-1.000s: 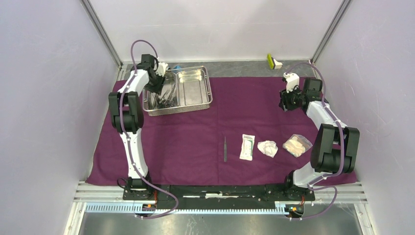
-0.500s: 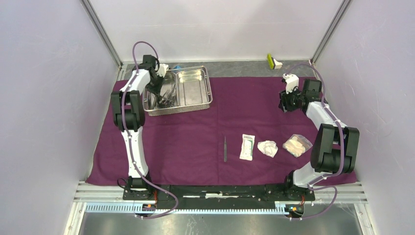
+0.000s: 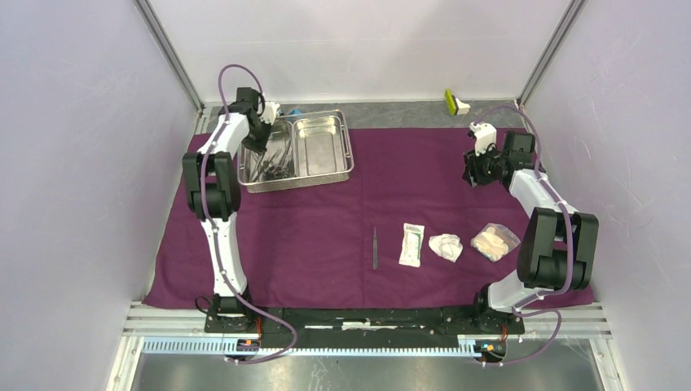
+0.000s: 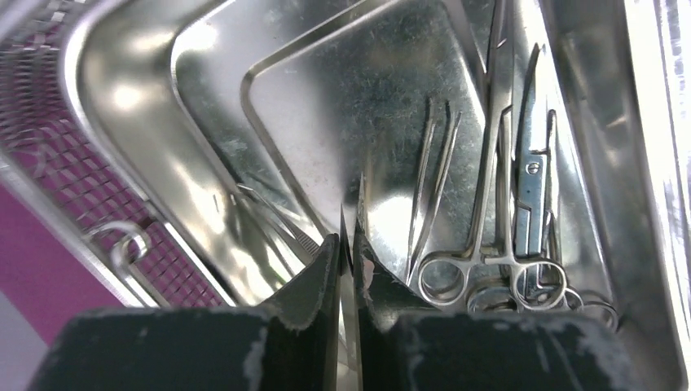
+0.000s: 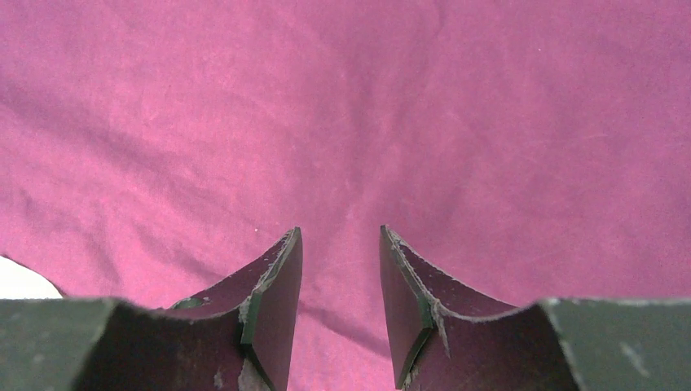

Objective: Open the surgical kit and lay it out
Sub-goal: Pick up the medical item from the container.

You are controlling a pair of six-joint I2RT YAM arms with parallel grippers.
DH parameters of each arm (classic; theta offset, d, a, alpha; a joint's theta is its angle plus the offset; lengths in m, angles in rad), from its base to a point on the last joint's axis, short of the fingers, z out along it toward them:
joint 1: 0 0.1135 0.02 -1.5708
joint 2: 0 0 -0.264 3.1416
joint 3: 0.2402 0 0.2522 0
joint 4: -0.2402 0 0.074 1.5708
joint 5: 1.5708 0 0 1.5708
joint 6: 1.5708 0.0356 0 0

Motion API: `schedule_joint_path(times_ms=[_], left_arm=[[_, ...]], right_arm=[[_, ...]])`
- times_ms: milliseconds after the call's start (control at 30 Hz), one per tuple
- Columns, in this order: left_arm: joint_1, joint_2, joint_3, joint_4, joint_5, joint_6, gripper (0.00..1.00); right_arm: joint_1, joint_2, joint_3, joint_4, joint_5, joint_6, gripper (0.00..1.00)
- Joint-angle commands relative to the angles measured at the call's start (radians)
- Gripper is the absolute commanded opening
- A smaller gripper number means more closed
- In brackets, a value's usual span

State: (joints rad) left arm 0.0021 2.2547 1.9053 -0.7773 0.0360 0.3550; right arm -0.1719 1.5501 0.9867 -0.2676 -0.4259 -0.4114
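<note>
The purple cloth [image 3: 310, 236] lies spread over the table. At its back left stands the steel tray [image 3: 295, 181], and my left gripper [image 3: 259, 148] reaches down into the tray's left compartment. In the left wrist view this gripper [image 4: 349, 240] is shut on a slim, pointed pair of metal tweezers [image 4: 359, 199]. Another pair of tweezers [image 4: 432, 187] and ring-handled forceps [image 4: 509, 163] lie beside it. On the cloth lie one slim instrument [image 3: 375, 248], a white sealed packet [image 3: 412, 244] and gauze wads [image 3: 446, 246]. My right gripper [image 3: 473, 173] hangs open over bare cloth [image 5: 342, 98], nothing between its fingers [image 5: 277, 285].
A bagged pale wad [image 3: 495, 241] lies right of the gauze. A small yellow-green and white object [image 3: 455, 102] sits on the grey strip behind the cloth. Something blue [image 3: 295, 112] shows behind the tray. Slanting metal posts stand at both back corners.
My left gripper's jaws have come together on the tweezers, and its wrist has stayed in about the same place. The right arm has barely moved.
</note>
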Motion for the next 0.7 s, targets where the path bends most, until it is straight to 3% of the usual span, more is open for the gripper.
schedule_joint_path(times_ms=[0,667], left_arm=[[-0.004,-0.134,0.061,0.004,0.006,-0.015,0.12],[-0.004,-0.242,0.010,0.058,0.138,-0.083,0.05]], right_arm=[[0.022,-0.043,0.046,0.004,-0.020,0.016,0.46],[0.233,-0.067,0.132,0.038,-0.007,0.037,0.46]])
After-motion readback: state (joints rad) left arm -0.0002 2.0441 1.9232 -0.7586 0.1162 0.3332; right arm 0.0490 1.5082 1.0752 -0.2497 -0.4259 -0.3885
